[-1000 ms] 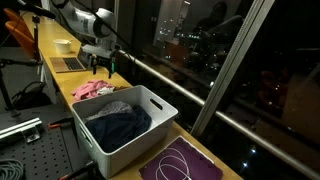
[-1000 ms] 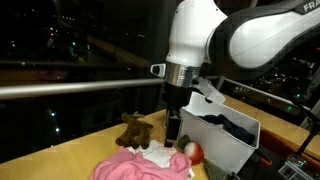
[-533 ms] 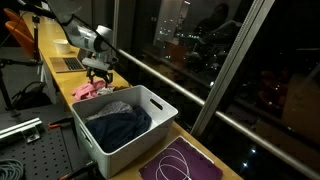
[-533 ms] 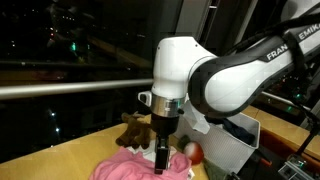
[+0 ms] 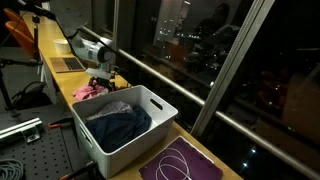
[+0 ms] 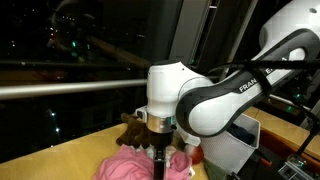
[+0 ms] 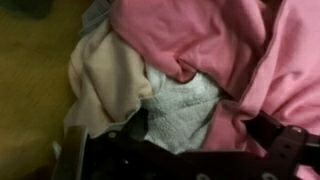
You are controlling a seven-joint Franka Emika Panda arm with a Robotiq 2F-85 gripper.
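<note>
A heap of clothes lies on the wooden table: a pink garment, a pale ribbed towel and a cream cloth. My gripper is down on this heap, open. In the wrist view its dark fingers stand wide either side of the towel and the pink fold. Nothing is gripped between them. In the exterior views the fingertips are sunk into the pink cloth and hidden.
A brown stuffed toy sits behind the heap and a red object beside it. A white bin holding dark clothing stands close by. A purple mat lies beside the bin. Glass and a rail line the table's edge.
The arm has come down from above the heap and the gripper now presses into the pink cloth. The jaws have stayed open.
</note>
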